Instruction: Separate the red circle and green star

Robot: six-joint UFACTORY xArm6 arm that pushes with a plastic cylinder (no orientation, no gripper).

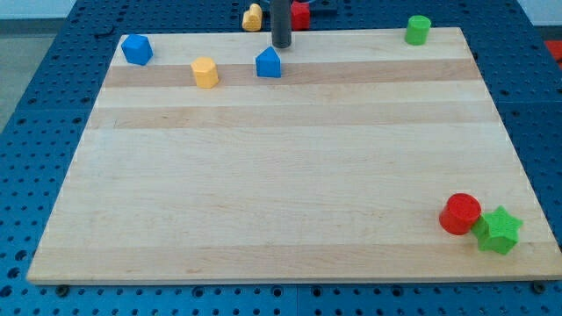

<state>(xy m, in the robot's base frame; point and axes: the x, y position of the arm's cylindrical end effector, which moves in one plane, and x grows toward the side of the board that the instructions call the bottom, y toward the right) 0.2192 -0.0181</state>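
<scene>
Two task blocks, the red circle and green star, are seen touching, far toward the view's bottom right from my tip. No hand is fitted; the tip is set just beyond the blue block on the surface.

All that shows of me is a straight, smooth, dark grey rod, round in section, ending bluntly at my tip above the tabletop.
</scene>
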